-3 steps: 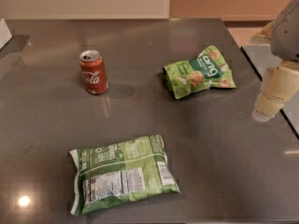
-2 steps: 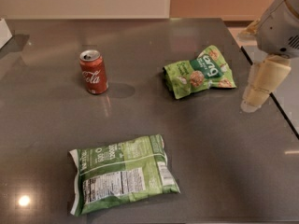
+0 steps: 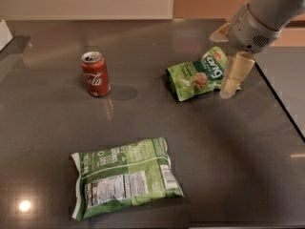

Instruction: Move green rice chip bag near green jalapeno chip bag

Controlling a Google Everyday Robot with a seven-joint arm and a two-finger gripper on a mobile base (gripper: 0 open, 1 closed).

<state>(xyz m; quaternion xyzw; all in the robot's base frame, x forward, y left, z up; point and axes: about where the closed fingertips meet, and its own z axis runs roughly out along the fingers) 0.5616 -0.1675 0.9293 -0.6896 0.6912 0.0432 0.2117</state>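
Observation:
The green rice chip bag point(image 3: 199, 73) lies on the dark table at the right, small and bright green with pictured round cakes. The green jalapeno chip bag point(image 3: 125, 177) lies flat near the front, larger, with a white nutrition panel facing up. My gripper point(image 3: 232, 82) comes in from the upper right on a grey arm. Its cream fingers point(image 3: 236, 73) hang over the right end of the rice chip bag. It holds nothing that I can see.
A red Coca-Cola can point(image 3: 96, 74) stands upright at the left of the table. The table's right edge point(image 3: 281, 104) runs just past the gripper. A white object point(image 3: 5, 32) sits at the far left edge.
The gripper has moved left, from beyond the table's right edge to over the right end of the rice chip bag. The bags and the can have not moved.

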